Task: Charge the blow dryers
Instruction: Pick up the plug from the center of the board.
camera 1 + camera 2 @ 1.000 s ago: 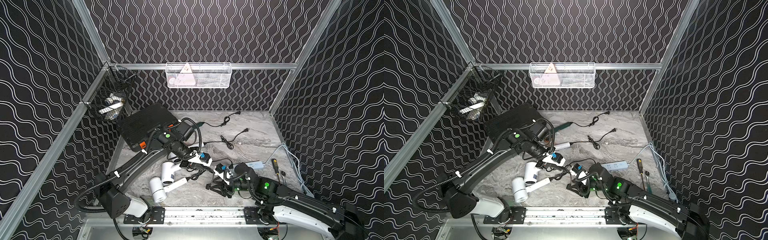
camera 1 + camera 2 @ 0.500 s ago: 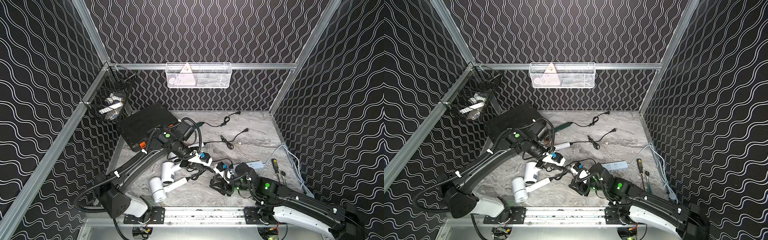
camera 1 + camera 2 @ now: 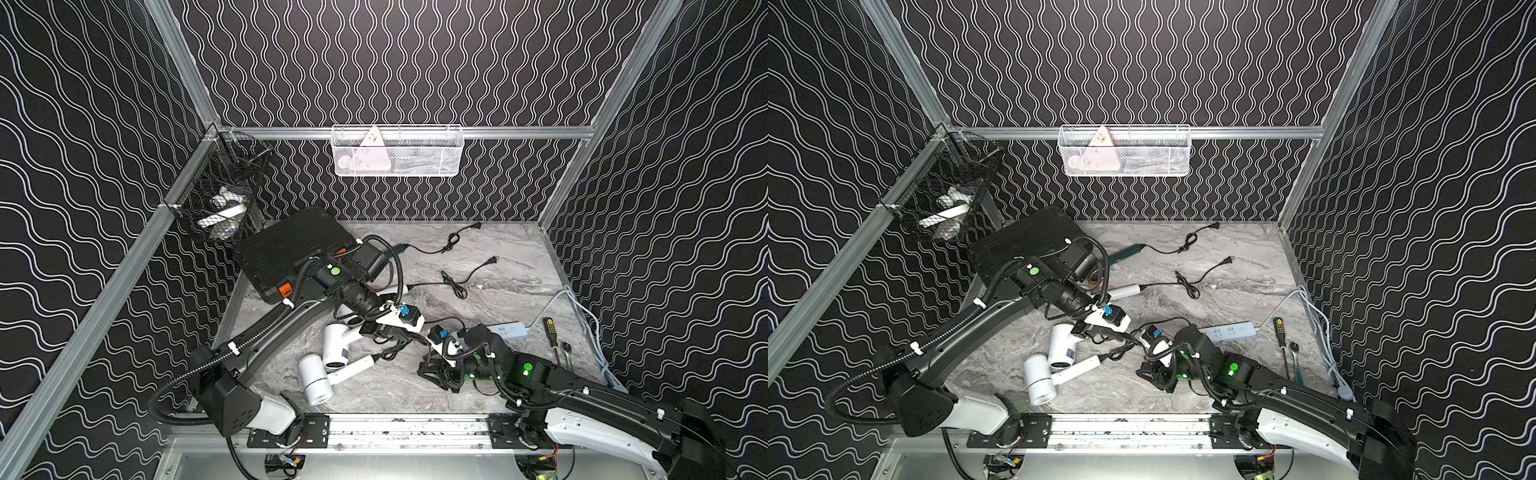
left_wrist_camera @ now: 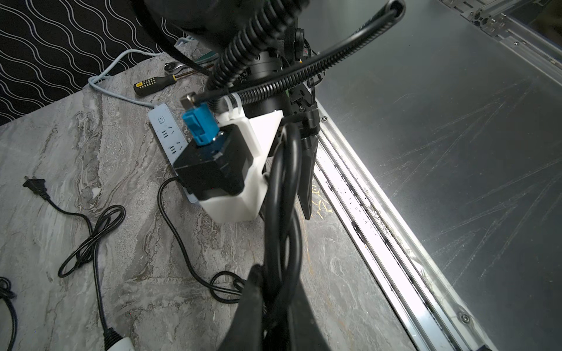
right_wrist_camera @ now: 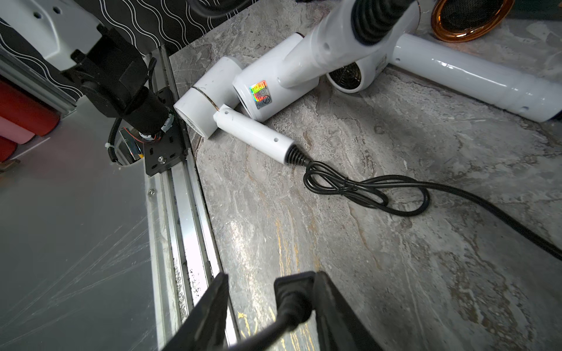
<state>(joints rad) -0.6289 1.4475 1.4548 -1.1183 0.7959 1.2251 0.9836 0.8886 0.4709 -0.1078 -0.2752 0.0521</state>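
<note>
Two white blow dryers (image 3: 316, 380) (image 3: 334, 351) lie near the front edge, and a third (image 5: 471, 82) lies behind them. The dark green one (image 3: 1125, 252) lies by the case, its copper ring (image 5: 468, 18) showing in the right wrist view. My left gripper (image 4: 278, 275) (image 3: 390, 332) is shut on a black cord (image 4: 281, 188) above the table. That cord runs toward my right gripper (image 5: 270, 276) (image 3: 432, 372), which is open. A black plug (image 5: 293, 291) rests against one finger, with a gap to the other. The pale blue power strip (image 3: 509, 330) lies just behind the right wrist.
A black case with orange latches (image 3: 291, 249) sits at the back left. A screwdriver (image 3: 550, 332) and a wrench (image 3: 567, 349) lie to the right of the strip. Two loose plugs (image 3: 492, 261) (image 3: 476, 226) with their cords lie at the back. The metal rail (image 3: 407, 428) runs along the front.
The right wrist has shifted a little around the plug. The left arm and the dryers have not visibly moved.
</note>
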